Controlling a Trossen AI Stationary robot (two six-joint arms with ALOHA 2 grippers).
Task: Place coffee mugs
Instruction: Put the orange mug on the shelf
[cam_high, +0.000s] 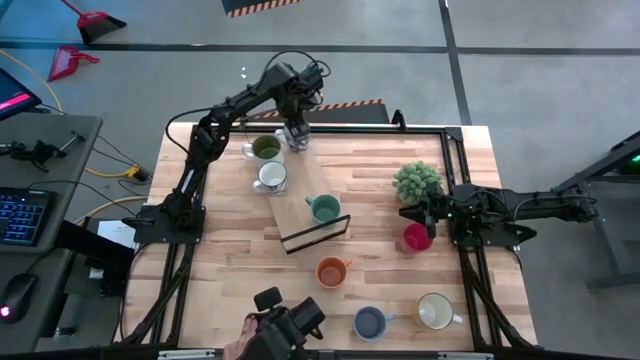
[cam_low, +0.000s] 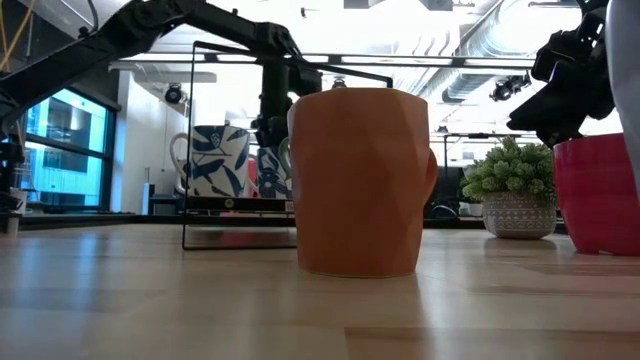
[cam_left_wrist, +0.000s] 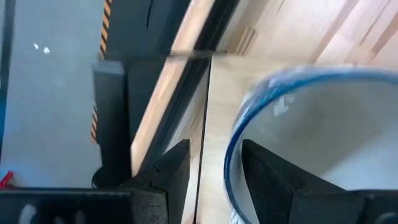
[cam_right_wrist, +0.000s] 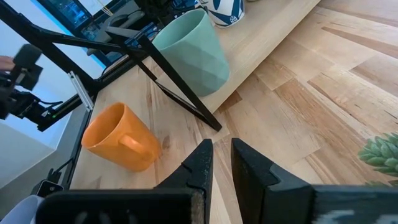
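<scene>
The left gripper (cam_high: 297, 136) stood with its jaws parted astride the rim of a white mug (cam_left_wrist: 311, 134) with blue pattern, one finger (cam_left_wrist: 166, 180) outside the wall and the other inside; the wrist view showed a gap at the outer finger, so the grip appeared to be letting go rather than pinching. That mug sat at the far end of the wooden shelf (cam_high: 300, 205), with the olive mug (cam_high: 265, 148) just beside the jaws and another white mug (cam_high: 270, 177) next along. The teal mug (cam_high: 323, 208) stood further down the shelf by the wire frame (cam_high: 315, 235).

The right gripper (cam_high: 422, 218) hung over the red mug (cam_high: 417, 238), near the plant (cam_high: 417, 181); its jaws were nearly together with a narrow gap and held nothing in its wrist view.

The orange (cam_high: 332, 271), blue (cam_high: 369, 322) and cream (cam_high: 436, 311) mugs lay well apart from both.

Assessment: release in hand. Recommended practice: spread fully, lift straight up clear of the rim before any sideways travel, so the inner finger does not tip the mug.
</scene>
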